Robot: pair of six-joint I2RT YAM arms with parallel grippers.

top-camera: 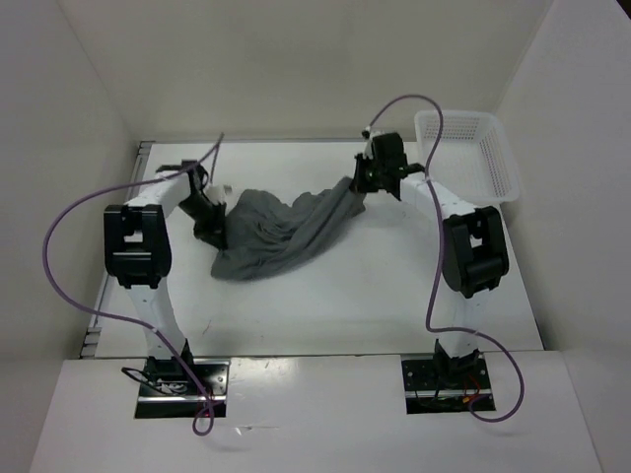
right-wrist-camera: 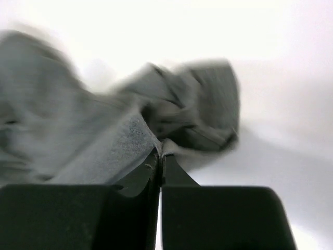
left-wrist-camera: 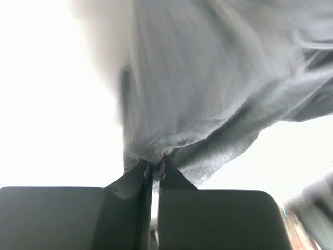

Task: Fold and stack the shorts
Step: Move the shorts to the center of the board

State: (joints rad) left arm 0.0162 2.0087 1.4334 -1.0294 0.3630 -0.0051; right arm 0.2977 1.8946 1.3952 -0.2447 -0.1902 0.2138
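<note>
The grey shorts (top-camera: 281, 229) lie mostly bunched between both arms on the white table. My left gripper (top-camera: 210, 230) is shut on the shorts' left edge; in the left wrist view the fabric (left-wrist-camera: 208, 94) is pinched at the fingertips (left-wrist-camera: 155, 167). My right gripper (top-camera: 361, 185) is shut on the shorts' right end, lifted off the table; in the right wrist view the cloth (right-wrist-camera: 93, 135) is clamped between the fingertips (right-wrist-camera: 161, 154). Both wrist views are blurred.
A white mesh basket (top-camera: 471, 156) stands at the back right corner of the table. White walls enclose the table at the back and sides. Purple cables loop from both arms.
</note>
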